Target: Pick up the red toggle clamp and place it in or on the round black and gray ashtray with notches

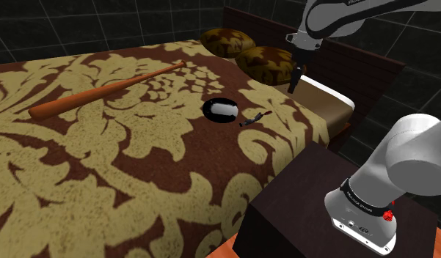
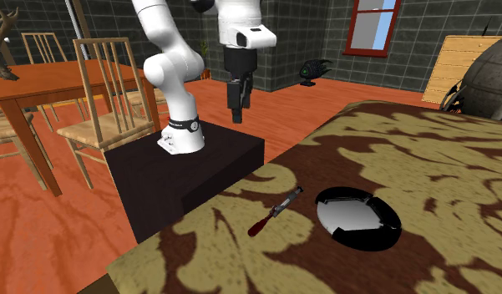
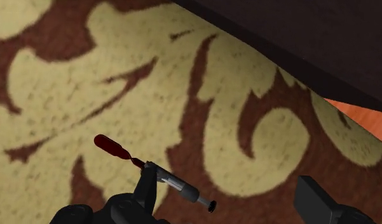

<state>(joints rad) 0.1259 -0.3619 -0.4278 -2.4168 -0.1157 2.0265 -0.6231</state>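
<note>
The toggle clamp (image 1: 254, 117), with a red handle and a grey metal body, lies flat on the patterned bedcover near the bed's edge. Just beside it, towards the shoulder view's left, sits the round black ashtray (image 1: 222, 109) with a pale grey inside. My gripper (image 1: 293, 79) hangs well above the bed, up and to the right of the clamp. From the other side the gripper (image 2: 238, 96) is over the stand's edge, with the clamp (image 2: 274, 213) and ashtray (image 2: 358, 217) below. Along the hand, the gripper (image 3: 227, 191) is open and holds nothing; the clamp (image 3: 170, 181) lies far beneath its fingers.
A wooden baseball bat (image 1: 101, 91) lies across the bed's far left. Two brown pillows (image 1: 266, 62) rest at the headboard. The dark stand (image 2: 182, 163) adjoins the bed. A wooden table and chairs (image 2: 98, 108) stand on the orange floor.
</note>
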